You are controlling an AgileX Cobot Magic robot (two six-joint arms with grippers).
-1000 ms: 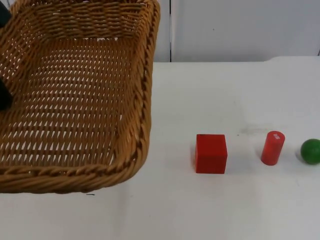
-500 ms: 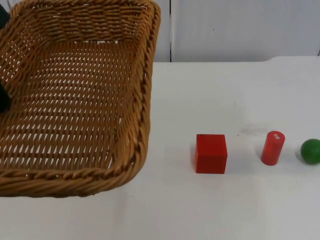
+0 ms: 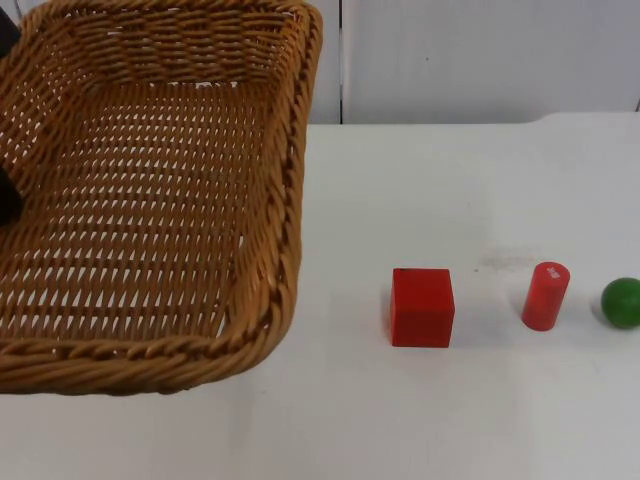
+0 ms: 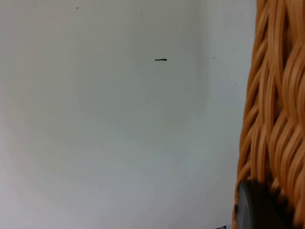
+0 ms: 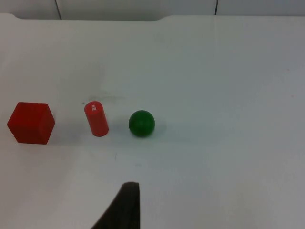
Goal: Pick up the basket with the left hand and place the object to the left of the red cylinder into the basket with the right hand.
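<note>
A big woven wicker basket [image 3: 288, 190] hangs above the table's left side, empty inside. My left gripper [image 3: 7, 198] is shut on its left rim; in the left wrist view a black fingertip [image 4: 256, 207] presses against the rim's weave [image 4: 276, 119]. A red cube [image 3: 422, 307] sits on the table just left of the upright red cylinder [image 3: 545, 296]. From the right wrist view the cube [image 5: 31, 122] and cylinder [image 5: 96, 119] lie well ahead of my right gripper [image 5: 125, 209], which waits off to the right, away from them.
A green ball [image 3: 621, 302] rests right of the cylinder, also seen as the ball [image 5: 141, 123] from the right wrist. The grey partition wall [image 3: 480, 60] closes the table's far edge. White table [image 3: 400, 200] stretches between basket and cube.
The basket shifted slightly toward the near side a second ago and has since held nearly still. The cube, cylinder and ball have not moved.
</note>
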